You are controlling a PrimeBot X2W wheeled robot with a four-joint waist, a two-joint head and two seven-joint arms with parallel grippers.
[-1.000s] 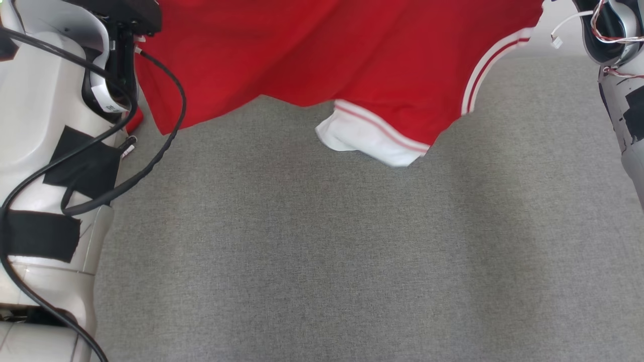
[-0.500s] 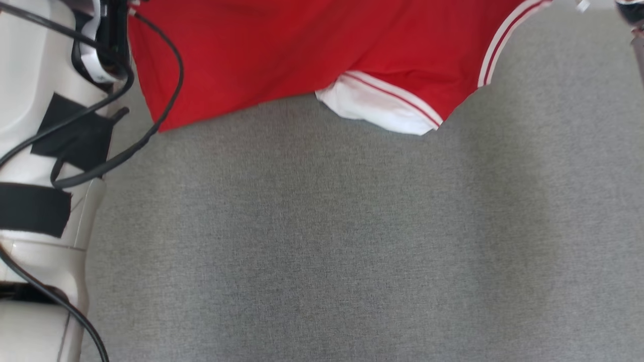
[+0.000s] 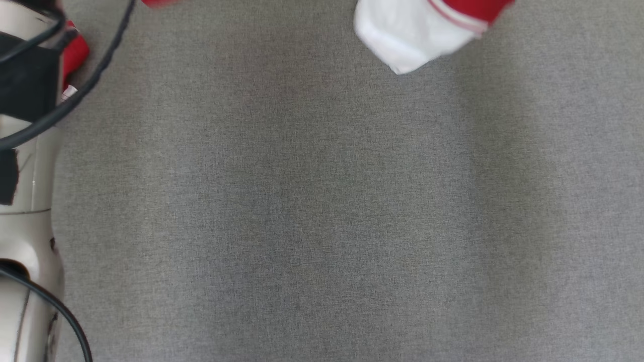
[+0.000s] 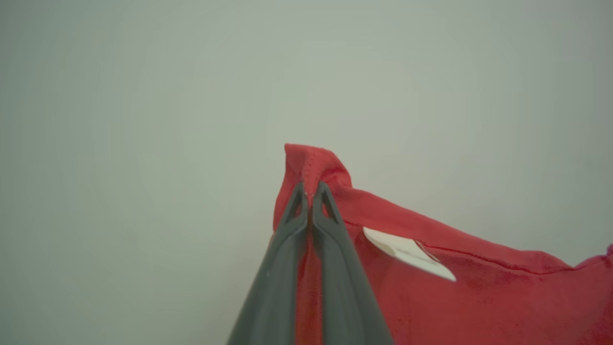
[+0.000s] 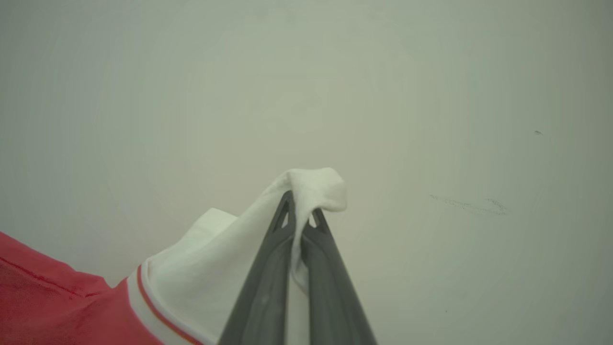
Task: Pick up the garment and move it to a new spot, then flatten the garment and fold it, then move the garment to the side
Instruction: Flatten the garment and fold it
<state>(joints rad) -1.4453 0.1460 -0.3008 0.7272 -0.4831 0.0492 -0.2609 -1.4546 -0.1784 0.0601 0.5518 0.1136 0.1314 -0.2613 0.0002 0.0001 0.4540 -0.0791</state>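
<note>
Left wrist view, right alike: jaws clench the red, white-trimmed cloth garment (image 4: 479,302).
I'd lower it taut onto the grey woven tabletop (image 3: 322,201).

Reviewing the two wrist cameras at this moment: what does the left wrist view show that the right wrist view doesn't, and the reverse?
Left wrist view: the left gripper is shut on a red stitched corner of the garment, with a white label on the red cloth just right of the fingers. Right wrist view: the right gripper is shut on a white section of cloth, edged by a red stripe where it meets the red. Both: dark fingers pinching a fabric peak, red cloth low in frame, a plain pale background.
</note>
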